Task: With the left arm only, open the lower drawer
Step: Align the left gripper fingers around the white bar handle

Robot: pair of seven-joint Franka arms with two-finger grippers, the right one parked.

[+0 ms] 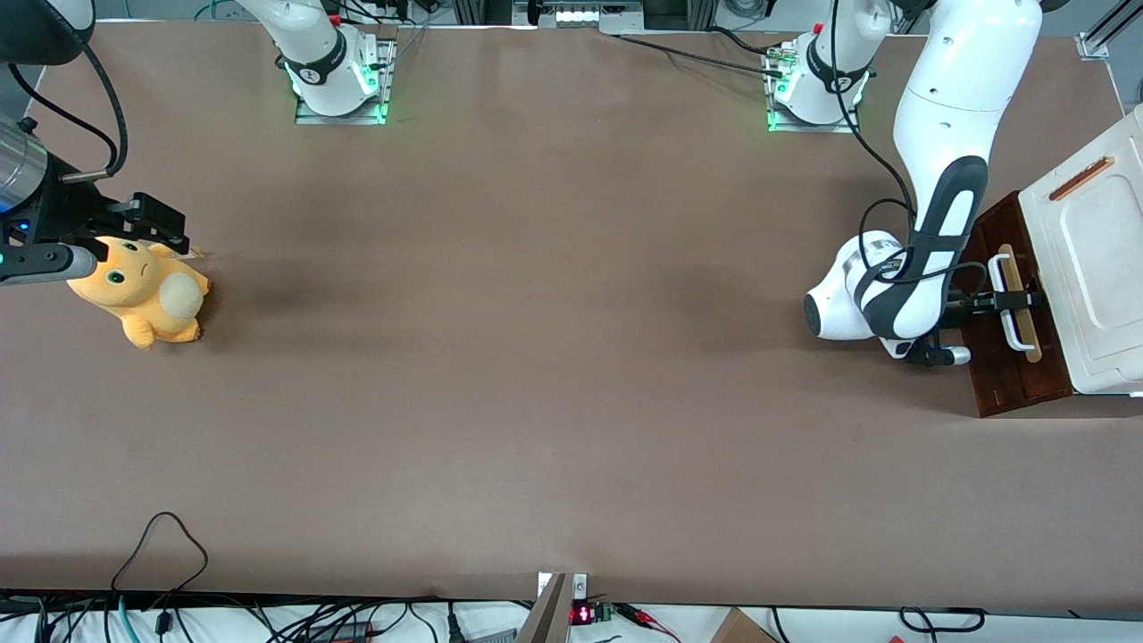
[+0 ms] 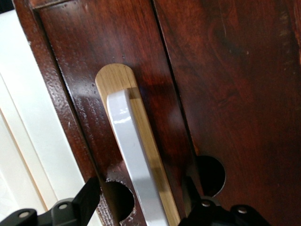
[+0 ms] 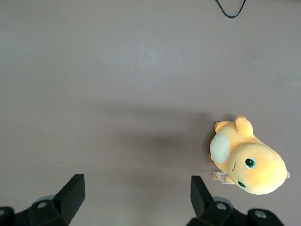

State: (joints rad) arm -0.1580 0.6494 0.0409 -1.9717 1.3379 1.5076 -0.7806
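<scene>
The drawer (image 1: 1000,375) is dark reddish-brown wood, glossy, with a pale wood strip (image 2: 141,141) carrying a white loop handle (image 2: 134,160). It sits at the working arm's end of the tabletop (image 1: 536,402), under a white cabinet top (image 1: 1089,268) that bears an orange bar (image 1: 1080,179). Its front faces the middle of the tabletop; strip and handle run lengthwise along that front, parallel to the tabletop's short edge.

The left arm (image 1: 946,179) bends down in front of the drawer, and its tool (image 1: 1013,300) is at the handle. In the wrist view the black fingers (image 2: 87,200) stand apart, one on each side of the handle, not pressing it. The fingers are cut off at the frame edge, and two round dark recesses show in the wood beside them. The drawer's inside is hidden, the cabinet top covering much of it from above.

A yellow plush toy (image 1: 143,295) lies near the parked arm's edge.
</scene>
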